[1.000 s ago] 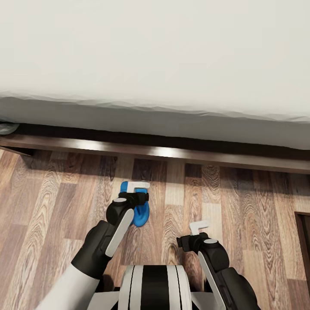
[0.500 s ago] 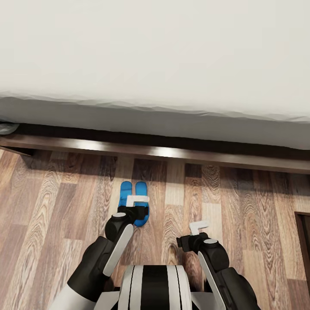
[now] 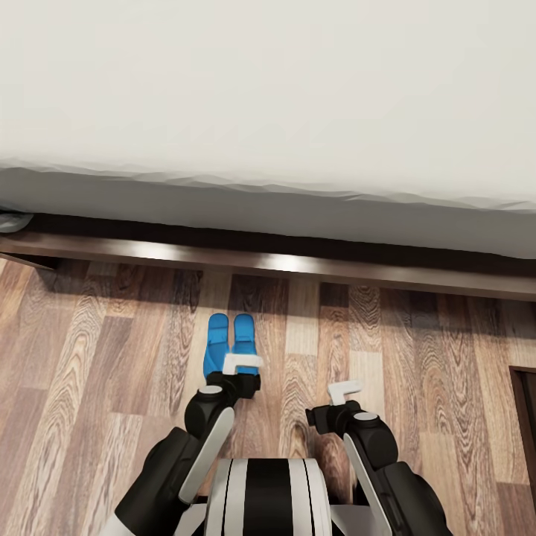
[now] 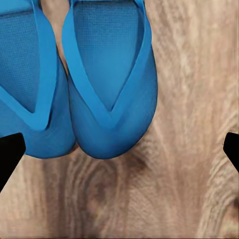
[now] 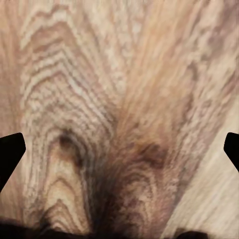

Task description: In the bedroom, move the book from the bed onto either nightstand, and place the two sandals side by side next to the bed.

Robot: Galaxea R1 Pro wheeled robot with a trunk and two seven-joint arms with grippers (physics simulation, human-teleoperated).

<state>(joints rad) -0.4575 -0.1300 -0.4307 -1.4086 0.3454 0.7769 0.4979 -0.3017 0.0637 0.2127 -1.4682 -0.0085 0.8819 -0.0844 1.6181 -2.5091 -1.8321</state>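
Note:
Two bright blue sandals [image 3: 230,341] lie side by side on the wood floor, a short way out from the bed [image 3: 268,104] and pointing away from its dark frame. The left wrist view looks straight down on both sandals [image 4: 107,94], touching each other, straps up. My left gripper [image 3: 242,363] hovers over their near ends, open, with nothing between its fingers. My right gripper [image 3: 344,389] hangs open above bare floor to the right of the sandals. The book and the nightstand are out of view.
The bed's off-white mattress and dark wooden side rail [image 3: 298,264] run across the whole far side. Wood-plank floor [image 3: 417,350] stretches left and right of the sandals. A dark furniture edge [image 3: 525,417] shows at the right border.
My left gripper has drawn back toward my trunk, off the sandals. It uncovered both sandals lying together on the floor. The right arm has stayed still.

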